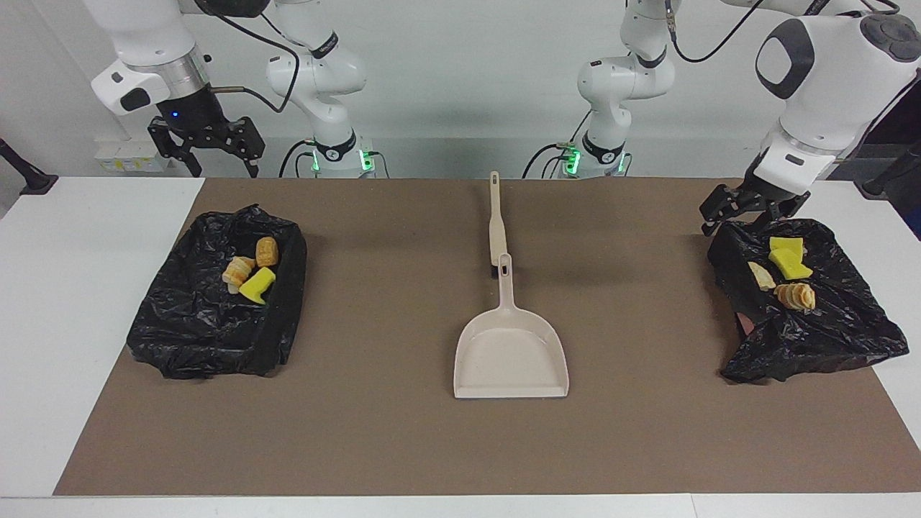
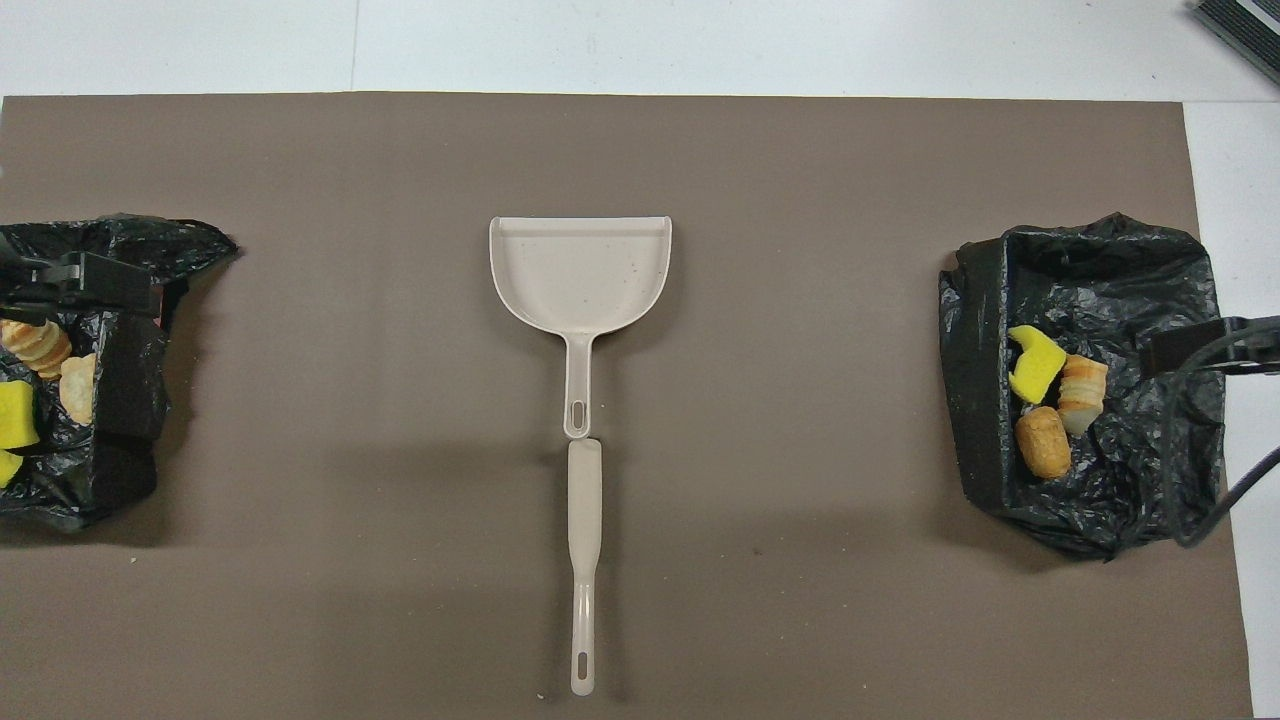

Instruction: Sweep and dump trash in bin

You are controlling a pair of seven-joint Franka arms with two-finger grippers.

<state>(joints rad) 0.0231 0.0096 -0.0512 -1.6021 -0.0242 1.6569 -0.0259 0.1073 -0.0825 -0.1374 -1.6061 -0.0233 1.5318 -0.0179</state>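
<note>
trash (image 1: 248, 273) in both bins looks light, soft and squashy; grip any lump across its middle. left gripper (image 1: 745, 207) and right gripper (image 1: 209, 147) hang open, empty.

the bin (image 2: 70, 480) at the left arm's end of the table is cut off by the overhead view's edge, and so are the yellow sponge chunks (image 2: 15, 415) in it. the left gripper (image 2: 85, 283) shows there only as a dark tip over that bin's rim. the right gripper (image 2: 1200, 350) also shows there only in part, at the frame edge. the brush (image 1: 496, 216) head is in plain view just past the end of the dustpan (image 1: 511, 352) handle.
</note>
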